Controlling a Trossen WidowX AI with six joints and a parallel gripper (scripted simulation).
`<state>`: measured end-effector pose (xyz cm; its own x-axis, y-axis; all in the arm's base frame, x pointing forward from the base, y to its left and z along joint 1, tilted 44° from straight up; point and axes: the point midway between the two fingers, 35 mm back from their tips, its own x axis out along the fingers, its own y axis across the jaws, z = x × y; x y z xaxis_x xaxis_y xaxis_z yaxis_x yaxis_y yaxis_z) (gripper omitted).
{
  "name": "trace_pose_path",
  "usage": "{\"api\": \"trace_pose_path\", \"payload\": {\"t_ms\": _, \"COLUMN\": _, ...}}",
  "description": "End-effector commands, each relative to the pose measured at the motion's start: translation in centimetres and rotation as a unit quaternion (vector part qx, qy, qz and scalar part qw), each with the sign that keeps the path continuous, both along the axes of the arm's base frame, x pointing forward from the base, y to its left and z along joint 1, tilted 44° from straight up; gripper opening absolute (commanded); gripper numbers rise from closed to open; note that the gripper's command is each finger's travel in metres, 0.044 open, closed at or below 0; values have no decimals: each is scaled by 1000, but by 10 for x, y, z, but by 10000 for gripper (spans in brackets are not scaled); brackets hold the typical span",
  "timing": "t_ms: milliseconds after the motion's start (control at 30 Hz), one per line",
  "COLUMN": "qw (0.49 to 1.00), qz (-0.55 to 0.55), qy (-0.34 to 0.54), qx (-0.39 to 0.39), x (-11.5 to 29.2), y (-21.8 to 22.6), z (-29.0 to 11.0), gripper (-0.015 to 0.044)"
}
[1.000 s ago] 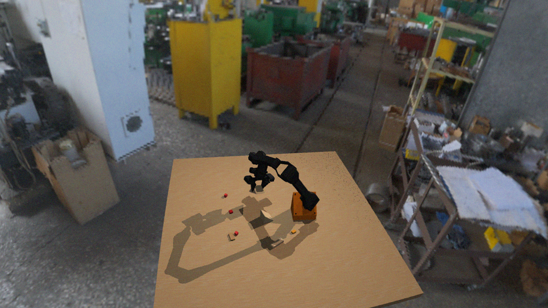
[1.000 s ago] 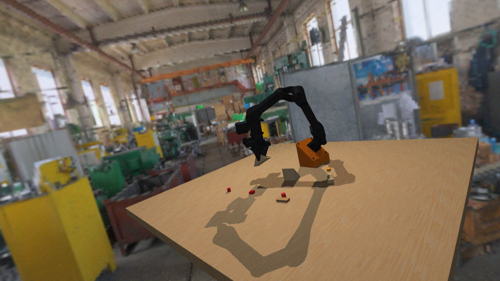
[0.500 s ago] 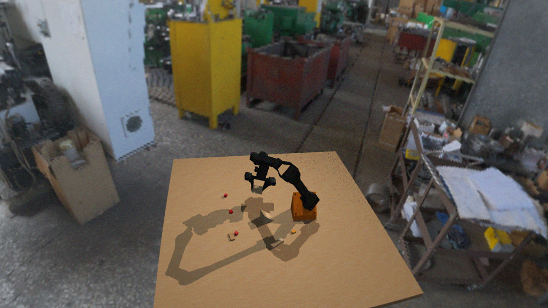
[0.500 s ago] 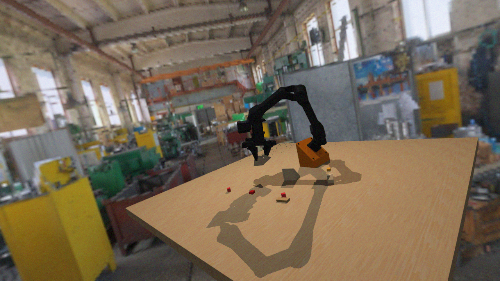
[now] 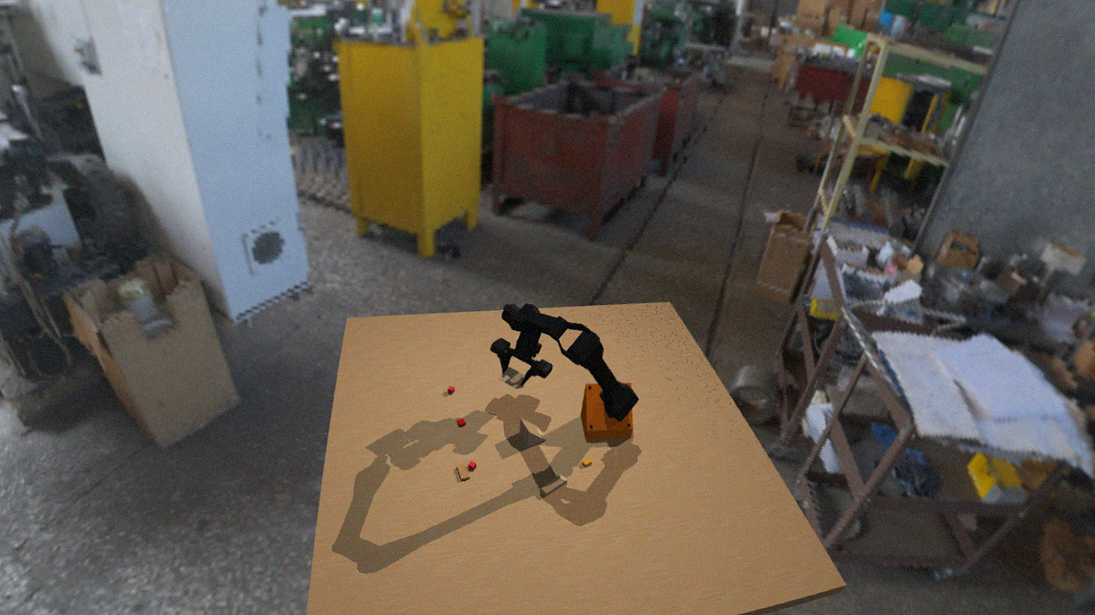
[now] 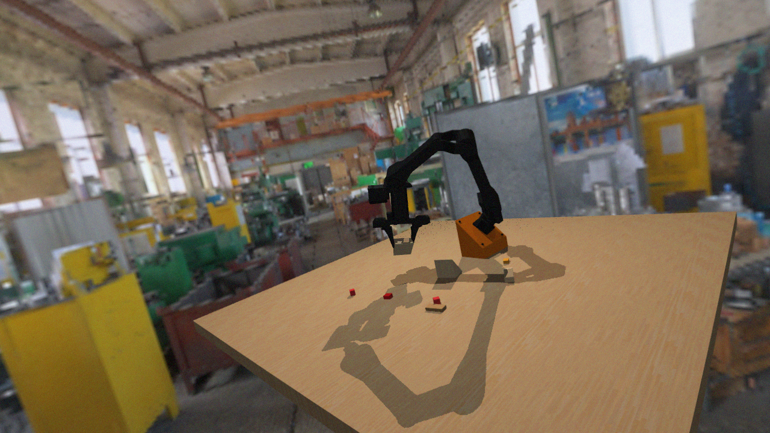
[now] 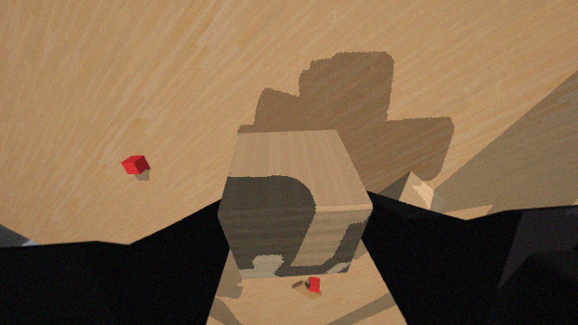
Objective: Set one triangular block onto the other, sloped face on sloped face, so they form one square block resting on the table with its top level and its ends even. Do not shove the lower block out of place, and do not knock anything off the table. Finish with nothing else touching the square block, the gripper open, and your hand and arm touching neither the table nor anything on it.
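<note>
My gripper [image 5: 516,377] [image 6: 403,245] [image 7: 292,199] is shut on one pale wooden triangular block [image 7: 336,169], holding it by its ends well above the table. In the wrist view two of its faces show, partly in shadow, meeting along an edge between the fingers. The other triangular block [image 5: 525,434] [image 6: 446,269] [image 7: 415,191] rests on the table, between the held block and the arm's orange base in the exterior view. It is partly hidden behind the right finger in the wrist view. The two blocks are apart. I cannot tell exactly how their sloped faces line up.
Three red cubes [image 5: 451,390] [image 5: 460,421] [image 5: 471,465] lie on the table [image 5: 648,556] [image 6: 608,323]. A small tan piece [image 5: 460,474] [image 6: 435,308] lies beside one. An orange cube [image 5: 587,462] [image 6: 506,261] and a pale strip [image 5: 554,487] lie near the orange base [image 5: 606,425] [image 6: 477,242].
</note>
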<state>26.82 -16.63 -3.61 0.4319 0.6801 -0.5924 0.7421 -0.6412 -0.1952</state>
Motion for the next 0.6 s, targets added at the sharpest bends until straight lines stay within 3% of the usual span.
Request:
{"api": "trace_pose_path", "payload": {"t_ms": 0, "qw": 998, "qz": -49, "qy": 37, "qx": 26, "x": 0, "y": -2, "z": 3, "gripper": 0}}
{"api": "trace_pose_path", "payload": {"t_ms": 567, "qw": 942, "qz": -226, "qy": 199, "qx": 146, "x": -2, "y": 0, "z": 5, "gripper": 0}}
